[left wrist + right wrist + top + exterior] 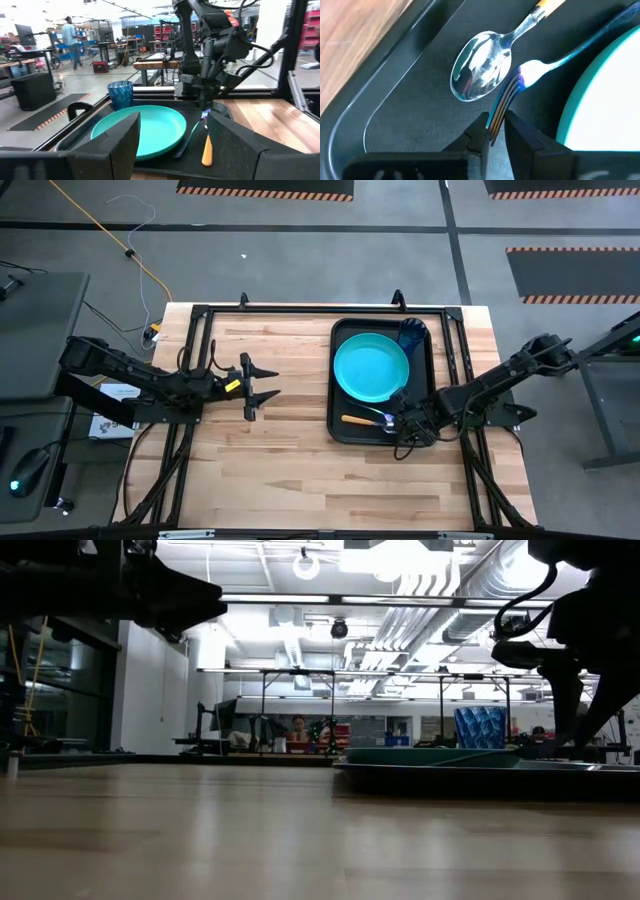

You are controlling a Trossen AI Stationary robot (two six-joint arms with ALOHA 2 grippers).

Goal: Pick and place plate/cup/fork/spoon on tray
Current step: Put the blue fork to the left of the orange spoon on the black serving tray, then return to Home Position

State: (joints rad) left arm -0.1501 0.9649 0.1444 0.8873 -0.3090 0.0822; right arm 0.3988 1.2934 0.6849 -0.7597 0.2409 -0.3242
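The black tray (341, 430) lies on the table's right half. On it are the turquoise plate (371, 367), the dark-blue cup (412, 332) at its far right corner, and the orange-handled spoon (357, 420) along its near side. My right gripper (400, 423) stands over the tray's near right corner, shut on the fork (555, 62), beside the spoon's bowl (481, 66). My left gripper (268, 385) is open and empty above the bare table, left of the tray. My right gripper pinches the fork's tine end (496, 117) between its two fingers, which point down from above. The tines run along the gap between the fingers. The fork slants down from the gripper, its dark handle (187, 141) running along the plate's rim toward the tray floor.
The tray's raised rim (380, 100) runs close by the spoon's bowl. Bare wooden table (280, 460) spreads left of and in front of the tray. A black frame (300, 308) borders the table's far edge. People and workbenches show in the room beyond.
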